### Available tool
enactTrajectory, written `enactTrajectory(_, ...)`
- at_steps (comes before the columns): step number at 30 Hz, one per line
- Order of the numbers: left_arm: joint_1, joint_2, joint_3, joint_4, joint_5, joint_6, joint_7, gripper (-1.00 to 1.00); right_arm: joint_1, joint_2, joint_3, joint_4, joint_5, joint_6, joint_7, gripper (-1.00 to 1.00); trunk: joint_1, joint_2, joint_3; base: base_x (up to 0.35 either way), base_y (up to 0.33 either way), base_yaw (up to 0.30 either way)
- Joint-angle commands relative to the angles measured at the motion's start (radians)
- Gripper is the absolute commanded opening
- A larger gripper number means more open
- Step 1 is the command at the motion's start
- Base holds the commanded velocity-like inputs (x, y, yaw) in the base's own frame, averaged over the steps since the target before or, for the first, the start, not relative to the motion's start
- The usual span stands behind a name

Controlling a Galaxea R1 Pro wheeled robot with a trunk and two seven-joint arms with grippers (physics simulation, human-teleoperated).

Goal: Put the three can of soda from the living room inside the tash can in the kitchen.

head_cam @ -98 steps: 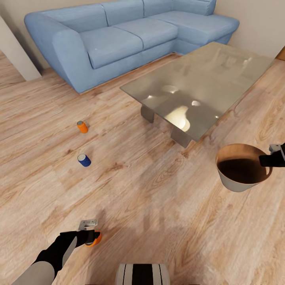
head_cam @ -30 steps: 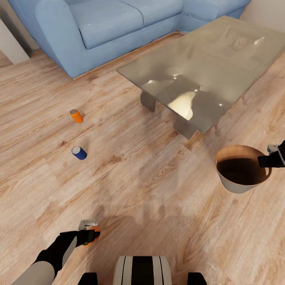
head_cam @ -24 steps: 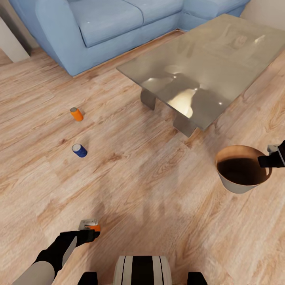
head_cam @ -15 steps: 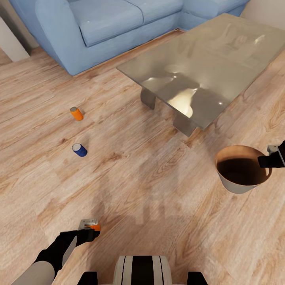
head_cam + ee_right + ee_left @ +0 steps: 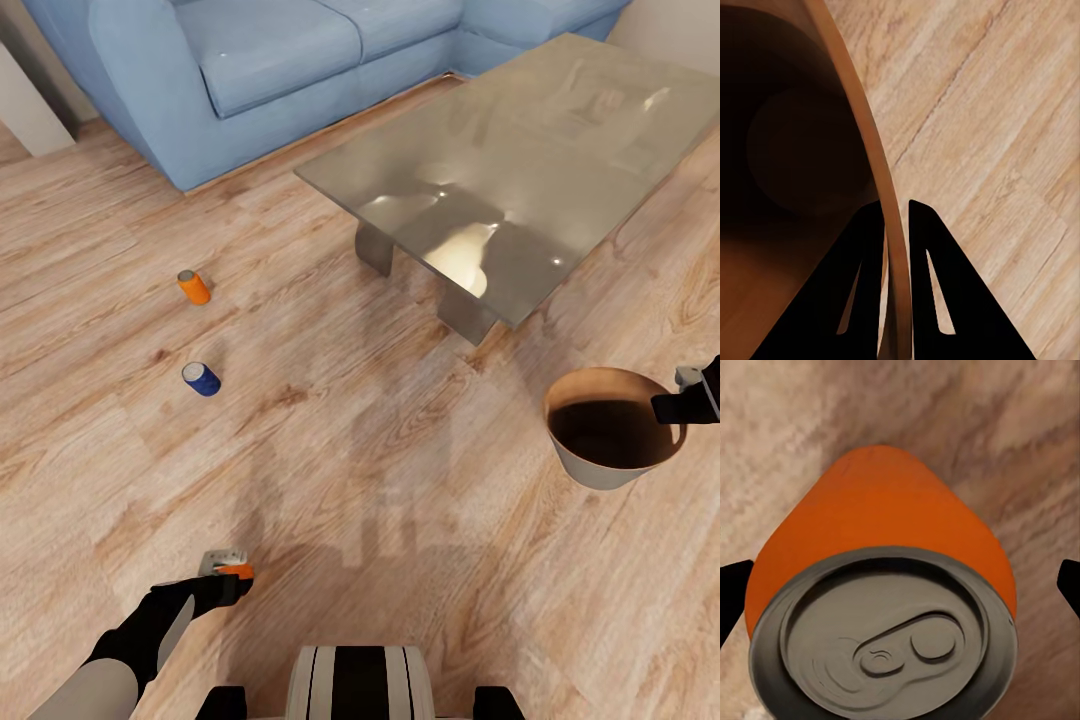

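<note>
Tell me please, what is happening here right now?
The robot is collecting soda cans in a living room. Its left gripper is around an orange can low over the wood floor. Its right gripper pinches the rim of the trash can, held up beside the glass coffee table. Another orange can and a blue can lie on the floor.

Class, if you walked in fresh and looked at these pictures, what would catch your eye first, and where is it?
The light blue sofa across the back and the glass-topped coffee table before it. An orange can and a blue can lie on the wood floor at left; the right gripper pinches the trash can rim.
</note>
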Motion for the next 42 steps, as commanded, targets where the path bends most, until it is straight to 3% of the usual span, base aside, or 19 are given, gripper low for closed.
enactTrajectory(1,0.0,0.0,0.0,0.0,0.0,0.0,0.001,1.0,0.0,0.0,0.0,0.0,0.004,0.0,0.003,-1.0,0.0,0.0,0.0,0.0,0.0,0.0)
enactTrajectory(5,0.0,0.0,0.0,-0.001,0.0,-0.001,0.001,1.0,0.0,0.0,0.0,0.0,0.004,0.0,0.003,-1.0,0.0,0.0,0.0,0.0,0.0,0.0)
enactTrajectory(6,0.0,0.0,-0.001,-0.001,0.0,-0.002,0.0,-1.0,0.0,0.0,-0.001,0.0,0.004,0.0,0.003,-1.0,0.0,0.0,0.0,0.0,0.0,0.0)
enactTrajectory(17,0.0,0.0,0.0,0.0,0.001,-0.006,0.0,-1.0,0.0,0.001,0.001,0.001,0.003,0.0,0.003,-1.0,0.0,0.0,0.0,0.0,0.0,0.0)
enactTrajectory(42,0.0,0.0,0.0,0.013,-0.002,0.011,-0.003,-1.0,0.0,0.001,-0.001,0.001,0.002,0.0,0.003,-1.0,-0.096,0.175,0.078,0.0,0.0,0.0)
